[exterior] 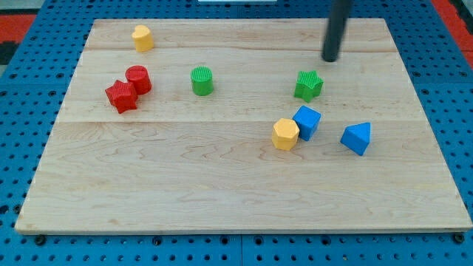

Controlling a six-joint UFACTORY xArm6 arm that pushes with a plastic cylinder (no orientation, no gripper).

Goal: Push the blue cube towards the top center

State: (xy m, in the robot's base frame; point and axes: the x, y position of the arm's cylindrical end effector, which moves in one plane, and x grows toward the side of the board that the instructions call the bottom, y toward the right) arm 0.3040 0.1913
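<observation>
Tip (329,59) sits nr board's top edge, right of ctr, above green star (309,85), well apart from blue cube (307,121); no jaws on rod.

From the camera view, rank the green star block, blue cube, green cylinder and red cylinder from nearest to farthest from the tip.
From my tip:
1. Green star-shaped block, just below it, slightly left.
2. Blue cube, lower still, touching the yellow hexagonal block.
3. Green cylinder, left of centre.
4. Red cylinder, far left.

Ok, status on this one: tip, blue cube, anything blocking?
My tip above green star block, clear of blue cube. Yellow block touching the cube's left. Green star sits on upward path.
</observation>
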